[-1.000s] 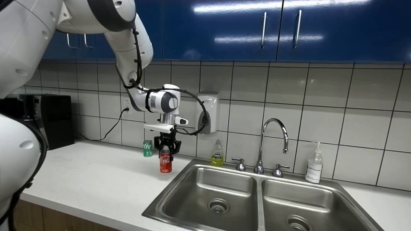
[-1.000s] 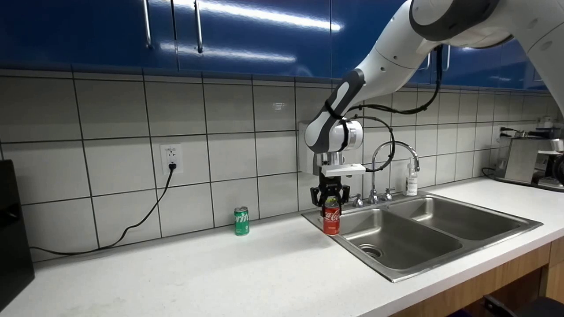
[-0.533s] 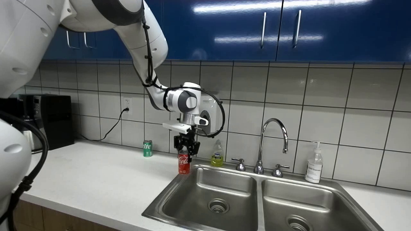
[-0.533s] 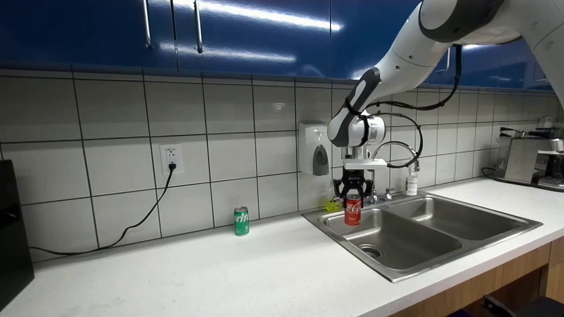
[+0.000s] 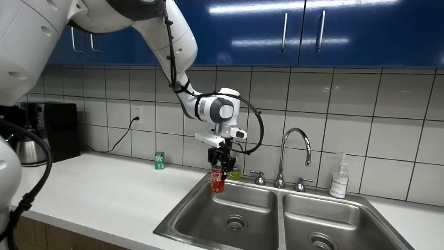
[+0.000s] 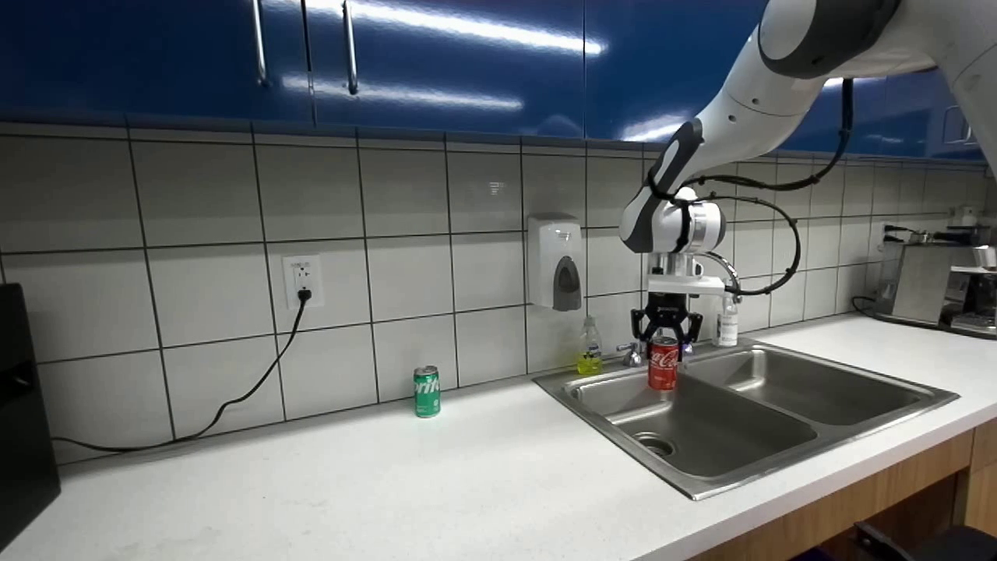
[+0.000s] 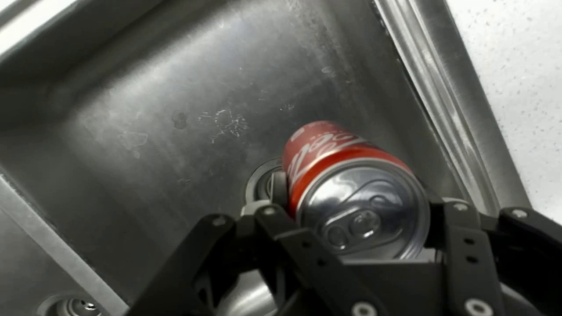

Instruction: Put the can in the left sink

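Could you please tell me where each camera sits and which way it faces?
An exterior view: before the double sink, facing the tiled wall; the arm enters from picture left.
An exterior view: before the counter, facing that wall; the arm enters upper right.
Wrist view: at the arm's end, looking down into the left sink; the end effector, holding the red can, shows.
Both exterior views share the green can.
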